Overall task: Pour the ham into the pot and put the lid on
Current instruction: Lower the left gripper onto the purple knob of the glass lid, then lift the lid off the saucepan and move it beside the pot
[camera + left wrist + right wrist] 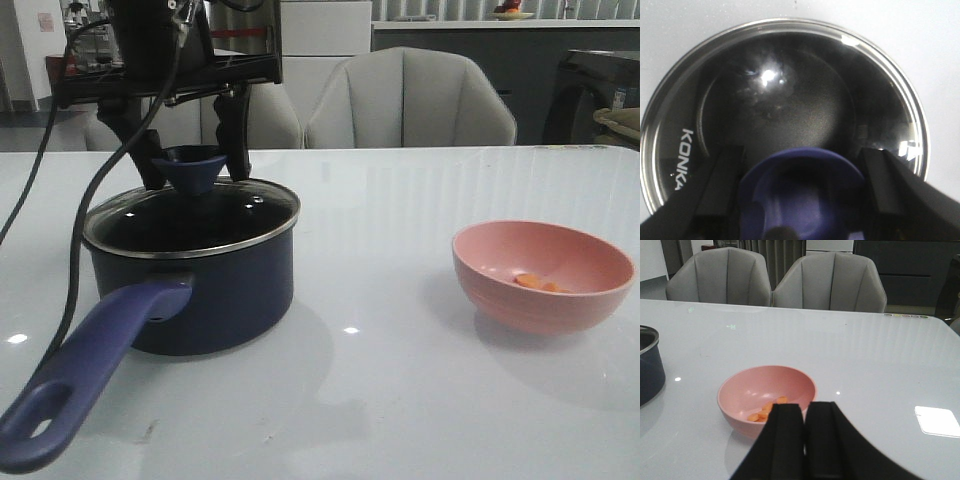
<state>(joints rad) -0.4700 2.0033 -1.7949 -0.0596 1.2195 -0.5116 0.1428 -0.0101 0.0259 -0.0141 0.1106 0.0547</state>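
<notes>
Ham (538,284) lying as a few orange slices in the bottom of the pink bowl (543,275), on the table's (400,200) right side; also seen in the right wrist view (767,411). Well apart to the left, pot (190,275) standing upright, long handle (90,375) pointing toward the camera. Lid (195,215) seated on the pot's rim, knob (190,167) up. Left gripper (190,150) hanging over the lid, fingers (715,185) closed on either side of the knob, pinching it. Right gripper (805,425) near the bowl, jaws pressed together on nothing. Grey chairs (410,100) behind the table.
</notes>
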